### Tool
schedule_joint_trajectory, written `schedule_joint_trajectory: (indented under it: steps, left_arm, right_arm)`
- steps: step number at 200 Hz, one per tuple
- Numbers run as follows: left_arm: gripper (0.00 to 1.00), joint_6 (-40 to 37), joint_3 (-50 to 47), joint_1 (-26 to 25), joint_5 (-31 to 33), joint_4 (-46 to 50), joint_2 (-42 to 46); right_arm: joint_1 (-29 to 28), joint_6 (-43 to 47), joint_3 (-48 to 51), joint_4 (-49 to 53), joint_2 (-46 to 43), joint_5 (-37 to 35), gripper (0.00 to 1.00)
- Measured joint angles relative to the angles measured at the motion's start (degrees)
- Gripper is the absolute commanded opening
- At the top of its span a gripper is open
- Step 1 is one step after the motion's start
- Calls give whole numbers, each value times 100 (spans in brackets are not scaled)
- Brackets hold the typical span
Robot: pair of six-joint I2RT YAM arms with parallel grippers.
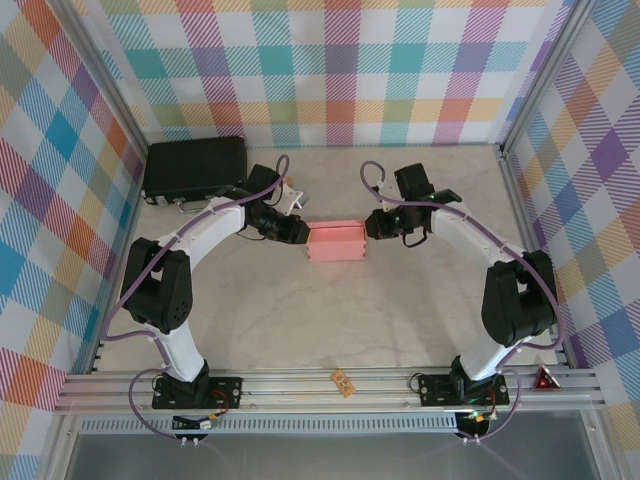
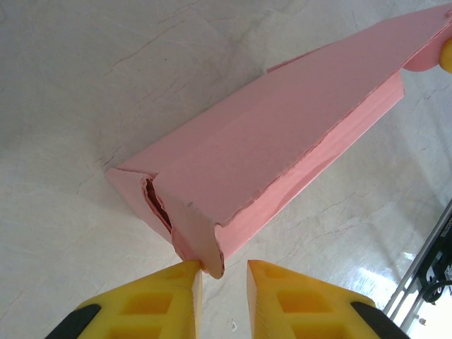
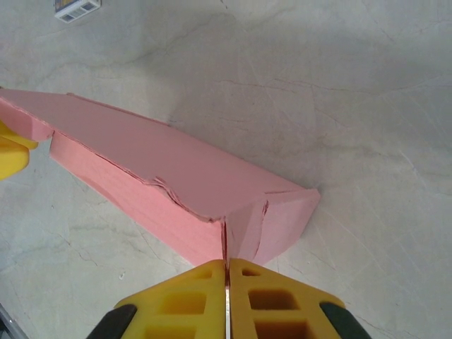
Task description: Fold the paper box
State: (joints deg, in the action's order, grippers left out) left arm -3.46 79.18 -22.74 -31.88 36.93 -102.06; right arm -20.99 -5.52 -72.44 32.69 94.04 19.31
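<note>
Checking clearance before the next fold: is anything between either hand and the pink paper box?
Nothing visible. The left hand is mostly shut at the left end of the paper box; the right hand is shut on its right flap.

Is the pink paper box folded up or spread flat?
Folded up: the paper box has raised side walls and a panel covering its top.

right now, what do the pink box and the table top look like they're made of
paper box: thin card, it seems, matte salmon pink; frayed, layered edges and soft creases at the corners suggest paper.
table: unclear, maybe laminate or a stone-look sheet; pale grey, marble-like veins, slight sheen.
</note>
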Motion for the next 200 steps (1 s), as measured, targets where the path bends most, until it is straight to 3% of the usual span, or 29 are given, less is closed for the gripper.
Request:
schedule_joint_trajectory:
  steps: [54,137,200]
  left_arm:
    - [24,-2,0,0,0,2,-2]
    - [24,-2,0,-2,0,33,-59]
    - [24,-2,0,-2,46,42,-59]
  right_arm:
    - [0,-2,-11,0,26,-68,20]
    - [0,-2,-11,-2,164,-151,12]
    - [-2,0,-140,111,166,-168,11]
